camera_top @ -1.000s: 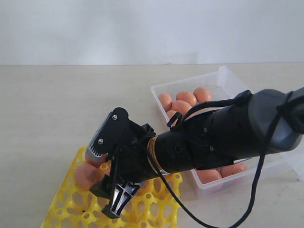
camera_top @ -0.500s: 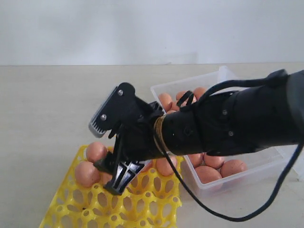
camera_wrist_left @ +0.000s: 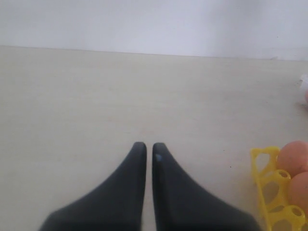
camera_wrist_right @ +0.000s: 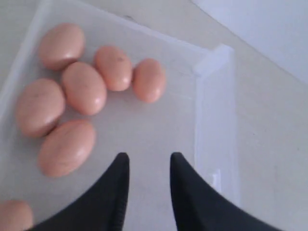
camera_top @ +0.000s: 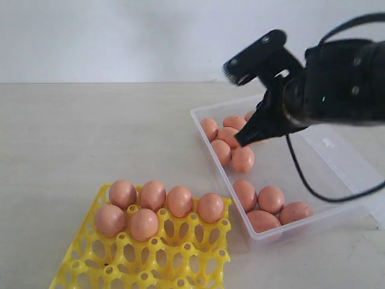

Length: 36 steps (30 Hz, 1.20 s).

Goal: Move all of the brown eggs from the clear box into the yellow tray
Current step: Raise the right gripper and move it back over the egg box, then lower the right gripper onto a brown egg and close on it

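- A pale desk [camera_top: 90, 132] stands against a plain white wall [camera_top: 120, 36]. On the desk, a yellow tray [camera_top: 180, 253] sits at the near left. A clear box [camera_top: 271, 168] lies just beside it to the right, with its lid [camera_top: 346, 162] folded open on the side away from the tray.
- Six brown eggs [camera_top: 153, 194] sit in cells of the yellow tray. Four form a row along its back edge, and two sit in the next row forward, at the left end.
- About ten more brown eggs lie in the clear box, in two groups. Six or so cluster at the far end, one of them partly hidden by the arm. Four lie at the near end, with bare box floor between the groups.
- The right hand [camera_wrist_right: 149, 161] hangs in the air above the far half of the clear box and touches nothing. Its wrist view looks down on the far cluster of eggs. Its two black fingers [camera_wrist_right: 120, 192] stand apart with a plain gap and nothing between them, so the hand is open and empty.
- In the exterior view the right arm [camera_top: 337, 90] is black and blurred, and a black cable [camera_top: 313, 192] loops beneath it over the box.
- The left hand [camera_wrist_left: 147, 147] is seen only in its own wrist view, well above bare desk. Its fingers are drawn together with only a hairline slit between them, and they grip nothing. A corner of the yellow tray with two eggs shows at the edge of that view, well apart from the hand.
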Motion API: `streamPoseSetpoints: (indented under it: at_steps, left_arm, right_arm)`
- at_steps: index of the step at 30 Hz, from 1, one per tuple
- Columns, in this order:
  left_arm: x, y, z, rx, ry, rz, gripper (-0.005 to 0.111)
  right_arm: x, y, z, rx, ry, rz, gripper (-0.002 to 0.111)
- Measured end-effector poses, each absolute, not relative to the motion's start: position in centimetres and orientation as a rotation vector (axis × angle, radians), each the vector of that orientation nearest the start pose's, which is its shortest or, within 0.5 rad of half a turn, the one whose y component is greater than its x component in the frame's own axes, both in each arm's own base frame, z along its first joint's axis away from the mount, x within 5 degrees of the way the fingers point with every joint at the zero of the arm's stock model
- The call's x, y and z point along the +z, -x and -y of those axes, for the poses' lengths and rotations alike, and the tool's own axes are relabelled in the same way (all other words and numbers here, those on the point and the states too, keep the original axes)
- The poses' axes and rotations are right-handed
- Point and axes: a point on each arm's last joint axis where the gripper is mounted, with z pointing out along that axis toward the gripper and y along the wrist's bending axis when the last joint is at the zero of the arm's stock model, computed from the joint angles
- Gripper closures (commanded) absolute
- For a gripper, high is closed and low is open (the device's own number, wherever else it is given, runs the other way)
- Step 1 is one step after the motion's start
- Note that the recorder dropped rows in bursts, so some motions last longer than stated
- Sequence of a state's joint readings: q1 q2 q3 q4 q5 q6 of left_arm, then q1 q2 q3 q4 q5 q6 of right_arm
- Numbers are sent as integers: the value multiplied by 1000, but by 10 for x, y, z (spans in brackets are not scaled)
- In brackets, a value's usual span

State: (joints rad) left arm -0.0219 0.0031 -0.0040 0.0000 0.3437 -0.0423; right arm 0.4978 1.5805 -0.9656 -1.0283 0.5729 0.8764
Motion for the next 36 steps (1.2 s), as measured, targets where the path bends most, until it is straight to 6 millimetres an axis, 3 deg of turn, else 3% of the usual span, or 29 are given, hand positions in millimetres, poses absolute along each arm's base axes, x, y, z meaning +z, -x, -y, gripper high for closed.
streamPoseSetpoints:
  at_steps: [5, 9, 12, 15, 19, 22, 25, 36]
  left_arm:
    - [183, -54, 1, -45, 19, -1826, 103]
    - [183, -54, 1, -45, 19, -1826, 103]
    - [183, -54, 1, -45, 19, -1826, 103]
    - [183, -54, 1, -45, 19, -1826, 103]
    - [183, -54, 1, -45, 19, -1826, 103]
    - [183, -54, 1, -45, 19, -1826, 103]
    - [183, -54, 1, -45, 19, -1826, 103]
    - [183, -54, 1, -45, 19, -1826, 103]
  right_arm:
    - [245, -346, -68, -262, 134, -2486, 74]
    - [237, -368, -50, 37, 39, -2730, 74]
    - [224, -375, -60, 341, 40, -2824, 74]
    - [209, -379, -69, 470, 64, -2872, 74]
    - [188, -384, -71, 504, 63, -2923, 71]
    - [180, -387, -72, 516, 41, -2917, 55]
    - [180, -392, -74, 546, 0, -2877, 46]
    - [161, -401, -78, 607, -72, -2848, 46]
